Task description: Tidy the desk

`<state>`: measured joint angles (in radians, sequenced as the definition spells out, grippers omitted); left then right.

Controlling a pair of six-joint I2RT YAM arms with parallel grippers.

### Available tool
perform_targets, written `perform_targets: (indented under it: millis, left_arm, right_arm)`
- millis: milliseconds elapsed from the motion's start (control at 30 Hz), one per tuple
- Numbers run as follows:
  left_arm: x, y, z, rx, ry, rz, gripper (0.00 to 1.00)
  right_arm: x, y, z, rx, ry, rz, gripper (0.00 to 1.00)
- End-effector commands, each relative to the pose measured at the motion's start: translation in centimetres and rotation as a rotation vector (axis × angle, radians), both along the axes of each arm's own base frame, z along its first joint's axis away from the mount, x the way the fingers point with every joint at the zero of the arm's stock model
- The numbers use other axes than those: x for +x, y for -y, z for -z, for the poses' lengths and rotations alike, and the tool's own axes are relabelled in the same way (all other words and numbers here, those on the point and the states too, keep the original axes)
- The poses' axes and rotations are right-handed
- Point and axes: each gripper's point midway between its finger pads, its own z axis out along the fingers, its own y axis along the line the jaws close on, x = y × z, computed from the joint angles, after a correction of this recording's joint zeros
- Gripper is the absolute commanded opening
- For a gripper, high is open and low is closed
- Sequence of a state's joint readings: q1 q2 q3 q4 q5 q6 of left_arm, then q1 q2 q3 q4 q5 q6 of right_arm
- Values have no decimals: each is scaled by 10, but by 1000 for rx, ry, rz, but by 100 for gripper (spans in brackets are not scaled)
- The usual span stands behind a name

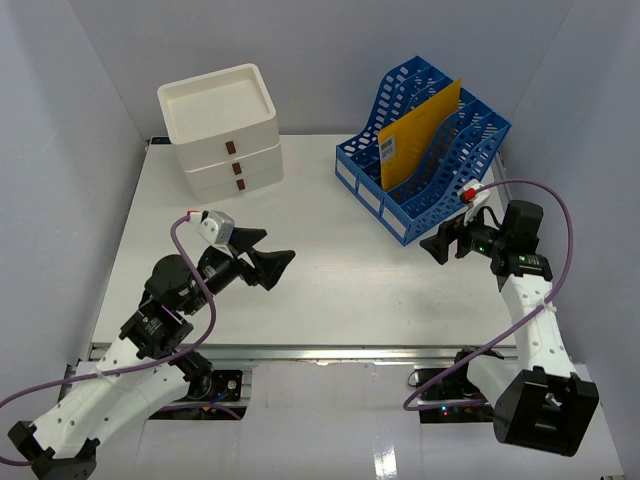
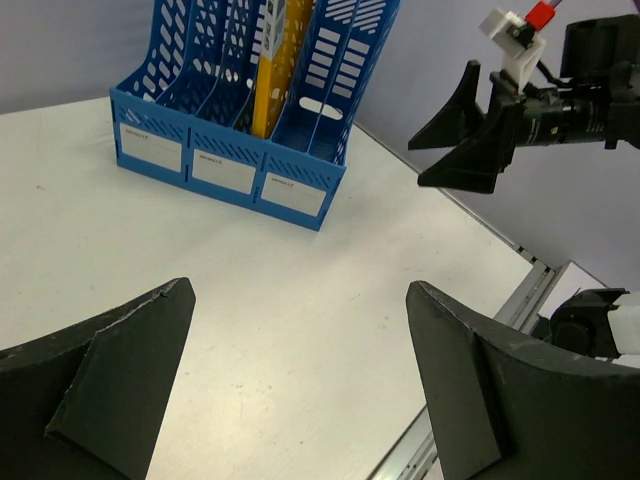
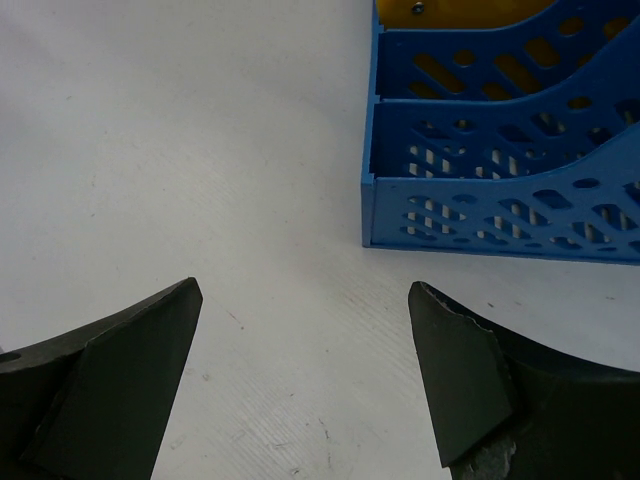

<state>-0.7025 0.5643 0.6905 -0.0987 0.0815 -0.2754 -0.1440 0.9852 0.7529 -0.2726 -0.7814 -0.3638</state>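
Toward desk (image 1: 350, 290) left edge: left gripper (image 1: 272, 252), jaws apart, empty. Beside blue file rack (image 1: 400, 195) at far right corner: right gripper (image 1: 437, 243), likewise.

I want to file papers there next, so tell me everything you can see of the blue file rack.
The blue file rack looks like hard plastic, with slotted walls, three compartments and a white label plate on each front. It stands upright at the far right of the desk, turned at an angle to its edges. A yellow folder stands in one compartment; nothing else touches it.
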Motion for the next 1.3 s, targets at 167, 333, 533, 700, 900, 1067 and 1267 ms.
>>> perform_targets:
  millis: [167,333,533,700,900,1067,1267]
  left_arm:
    - [-5,-2,56,90,-119,10,98]
    - [-7,0,67,101,-133,25,98]
    - [-8,-2,68,100,-126,21,98]
    - [-9,-2,68,91,-131,21,98]
    - [-11,0,63,77,-130,36,98]
    - [-11,0,59,72,-125,37,98]
    - [-12,1,58,66,-127,41,98]
  right_arm:
    - [12,19,4,4,-8,170,90]
    - [11,23,0,-12,37,190,90]
    - [12,28,-3,-15,53,224,90]
    - [11,30,-4,-15,59,233,90]
    - [11,30,-5,-8,58,232,90]
    - [9,30,-7,-2,61,232,90]
    - [7,27,-8,8,65,216,90]
